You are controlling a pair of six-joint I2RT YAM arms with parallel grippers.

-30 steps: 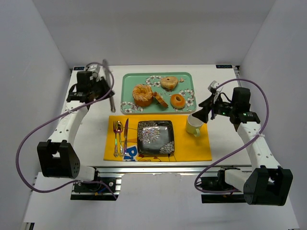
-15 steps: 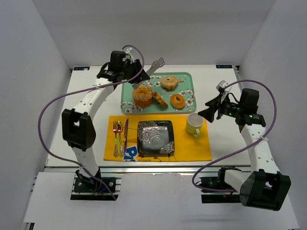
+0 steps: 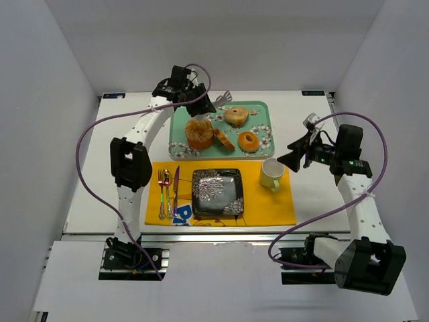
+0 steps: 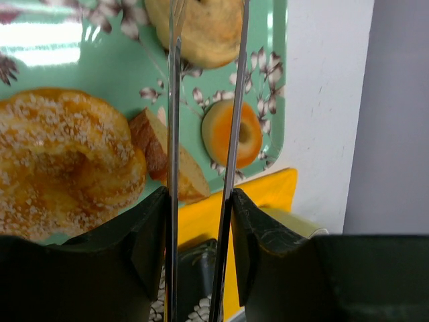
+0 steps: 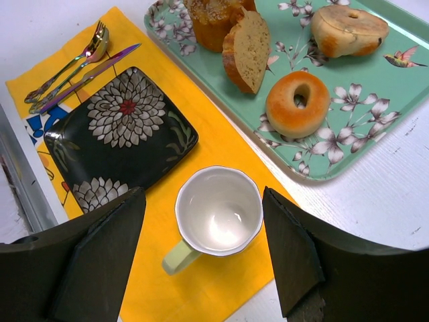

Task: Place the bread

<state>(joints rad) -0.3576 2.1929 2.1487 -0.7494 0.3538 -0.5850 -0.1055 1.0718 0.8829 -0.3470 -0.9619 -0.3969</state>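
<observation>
The bread (image 3: 236, 116) is a pale tan bagel-like bun at the back of the green tray (image 3: 261, 107); it also shows in the left wrist view (image 4: 198, 27) and the right wrist view (image 5: 348, 30). My left gripper (image 3: 201, 104) is part open, holding metal tongs (image 4: 173, 100), whose two arms stand apart and point at the bread; I cannot tell whether their tips touch it. My right gripper (image 3: 295, 153) is open and empty, and in its own view (image 5: 204, 194) it hangs over the cup (image 5: 218, 211).
On the tray lie a big sugared ring pastry (image 3: 199, 132), a bread slice (image 3: 223, 139) and a small orange donut (image 3: 249, 141). A yellow placemat (image 3: 268, 204) holds a black flowered plate (image 3: 218, 191), cutlery (image 3: 167, 191) and the cup (image 3: 271, 174).
My left arm has swung from the table's back left over to the tray with the tongs. My right gripper has drawn back a little to the right, away from the cup.
</observation>
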